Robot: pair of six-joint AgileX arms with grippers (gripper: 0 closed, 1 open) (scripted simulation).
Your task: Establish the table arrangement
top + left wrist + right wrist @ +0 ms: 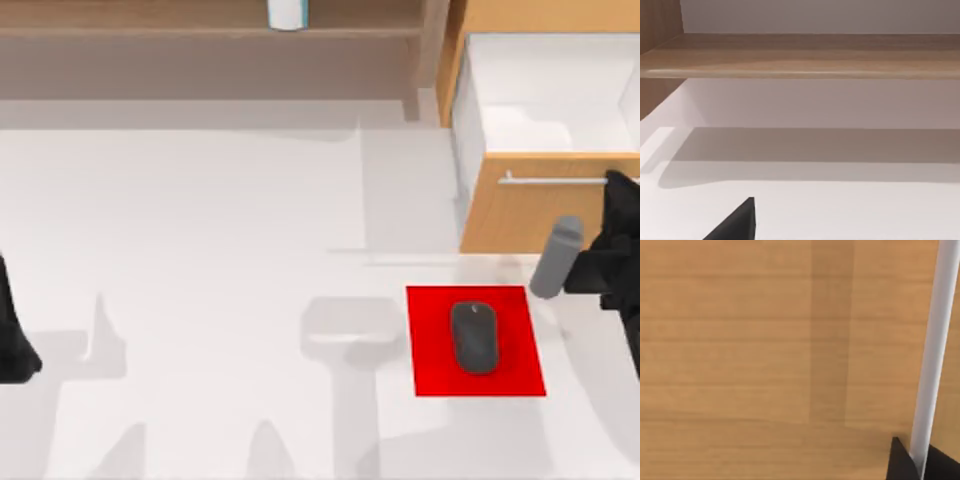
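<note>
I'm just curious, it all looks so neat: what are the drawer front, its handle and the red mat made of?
The drawer front looks like light wood or veneer: grain lines run across it in the right wrist view. Its handle seems to be pale metal, a thin smooth bar, though painted plastic is possible. The red mat looks flat, matte and uniform, perhaps fabric or rubber; I can't tell which.

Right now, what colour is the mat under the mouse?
Plain red mat, clearest in the top view.

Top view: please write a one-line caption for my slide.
Right end effector at the open drawer's handle; dark mouse on red mat; left arm parked at the white table's left edge.
</note>
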